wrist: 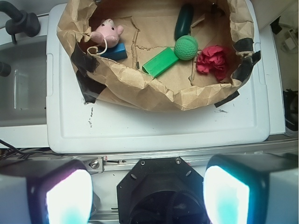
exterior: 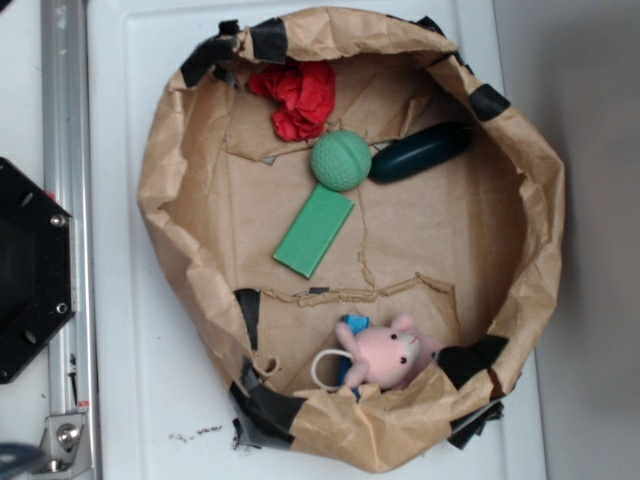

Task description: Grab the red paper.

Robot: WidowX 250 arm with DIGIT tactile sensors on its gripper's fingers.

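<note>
From the wrist camera I see the red paper [wrist: 213, 61] sitting in the upper right of the frame, inside the brown paper nest [wrist: 140, 91] and close against its right-hand wall. It lies just to the right of the green ball [wrist: 186, 47], nearly touching it. In the exterior view the same wad [exterior: 297, 97] shows at the top of the frame, left of centre, tucked under the taped rim, with the ball just below and to its right.

My gripper [wrist: 148, 196] sits at the bottom of the wrist frame, well apart from the nest, with the white lid [wrist: 154, 133] and the metal rail [wrist: 154, 156] between us. So the paper lies ahead of the jaws and off to the right. It is a lumpy wad with no clear long axis, which I judge leaves the jaw angle free.

The two fingers [wrist: 67, 196] stand wide apart, one at each lower corner of the frame, with nothing between them and nothing touching them.

I judge the reach must go forward and rightward, then drop over the nest wall, keeping clear of the ball.
</note>
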